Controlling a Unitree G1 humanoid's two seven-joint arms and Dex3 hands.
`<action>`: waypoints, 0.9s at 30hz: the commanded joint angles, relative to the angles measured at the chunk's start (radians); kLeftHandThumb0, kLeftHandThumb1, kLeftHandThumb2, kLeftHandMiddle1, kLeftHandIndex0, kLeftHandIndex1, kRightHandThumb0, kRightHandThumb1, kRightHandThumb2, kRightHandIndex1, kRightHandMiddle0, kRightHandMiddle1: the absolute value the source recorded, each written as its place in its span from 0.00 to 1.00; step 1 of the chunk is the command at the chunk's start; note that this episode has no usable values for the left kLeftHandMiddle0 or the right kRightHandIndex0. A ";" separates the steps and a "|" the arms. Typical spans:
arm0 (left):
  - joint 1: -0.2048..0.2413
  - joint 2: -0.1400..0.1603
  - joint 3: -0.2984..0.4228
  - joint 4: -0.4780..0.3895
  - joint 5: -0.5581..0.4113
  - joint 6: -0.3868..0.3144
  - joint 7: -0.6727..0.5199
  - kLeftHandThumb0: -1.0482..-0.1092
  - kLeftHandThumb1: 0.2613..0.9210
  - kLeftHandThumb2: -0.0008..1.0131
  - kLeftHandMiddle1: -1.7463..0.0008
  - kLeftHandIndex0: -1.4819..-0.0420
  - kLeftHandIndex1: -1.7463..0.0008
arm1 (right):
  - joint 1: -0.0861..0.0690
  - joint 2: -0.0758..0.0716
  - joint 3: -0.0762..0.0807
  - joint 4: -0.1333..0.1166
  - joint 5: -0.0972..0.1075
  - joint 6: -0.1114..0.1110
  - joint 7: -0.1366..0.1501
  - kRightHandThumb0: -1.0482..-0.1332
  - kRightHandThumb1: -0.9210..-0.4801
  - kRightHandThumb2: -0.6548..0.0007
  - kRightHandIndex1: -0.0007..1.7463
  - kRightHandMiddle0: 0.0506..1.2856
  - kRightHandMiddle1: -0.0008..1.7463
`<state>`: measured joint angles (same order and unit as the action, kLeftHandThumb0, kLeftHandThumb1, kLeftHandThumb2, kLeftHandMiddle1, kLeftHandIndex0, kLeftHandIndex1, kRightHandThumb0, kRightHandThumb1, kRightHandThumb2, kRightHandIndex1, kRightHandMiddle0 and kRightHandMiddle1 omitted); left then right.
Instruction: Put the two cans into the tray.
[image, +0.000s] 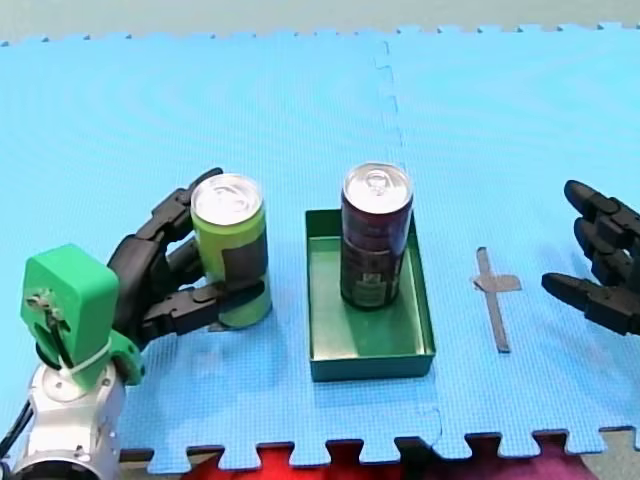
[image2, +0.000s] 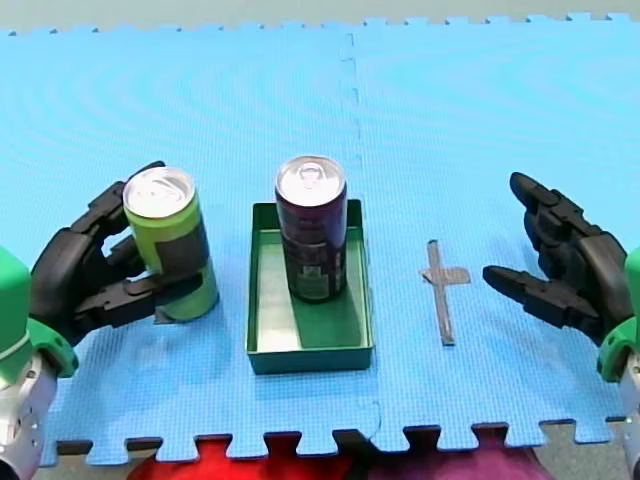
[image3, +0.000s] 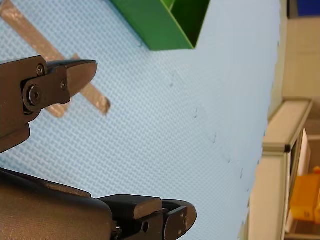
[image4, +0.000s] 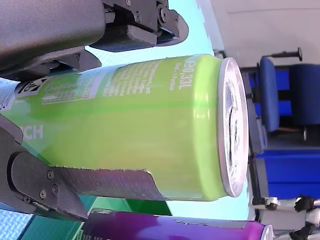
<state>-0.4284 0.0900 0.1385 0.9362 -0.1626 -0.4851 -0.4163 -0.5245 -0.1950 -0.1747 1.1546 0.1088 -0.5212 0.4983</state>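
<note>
A light green can (image: 232, 250) stands upright on the blue mat, left of the green tray (image: 325, 300). My left hand (image: 160, 275) is wrapped around it, fingers on both sides. The second wrist view shows this same green can (image4: 150, 125) close up between the fingers. A dark purple can (image: 376, 237) stands upright inside the tray, toward its far end. My right hand (image2: 560, 270) is over the mat to the right of the tray and holds nothing.
A grey tape cross (image: 493, 292) is stuck to the mat between the tray and my right hand. The mat's jigsaw front edge (image: 330, 450) runs just below the tray. Shelving (image3: 280, 165) stands beyond the mat in the first wrist view.
</note>
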 joint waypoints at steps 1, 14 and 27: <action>-0.010 -0.002 0.004 0.009 -0.001 -0.005 0.003 0.06 0.66 0.00 0.99 0.77 0.97 | -0.006 -0.007 -0.003 0.003 0.002 -0.002 0.000 0.00 0.00 0.88 0.00 0.15 0.00; -0.007 -0.010 -0.045 -0.013 0.089 0.005 0.129 0.27 0.61 0.01 0.00 0.89 0.00 | -0.012 -0.009 -0.008 0.010 0.006 -0.003 0.005 0.00 0.00 0.88 0.00 0.15 0.00; 0.012 0.000 -0.059 -0.071 0.077 0.057 0.099 0.27 0.64 0.01 0.00 0.90 0.00 | -0.019 -0.009 -0.017 0.021 0.008 -0.009 0.007 0.00 0.00 0.89 0.00 0.16 0.00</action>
<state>-0.4221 0.0850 0.0800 0.8635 -0.0851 -0.4357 -0.3124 -0.5391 -0.1982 -0.1876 1.1728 0.1131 -0.5241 0.5046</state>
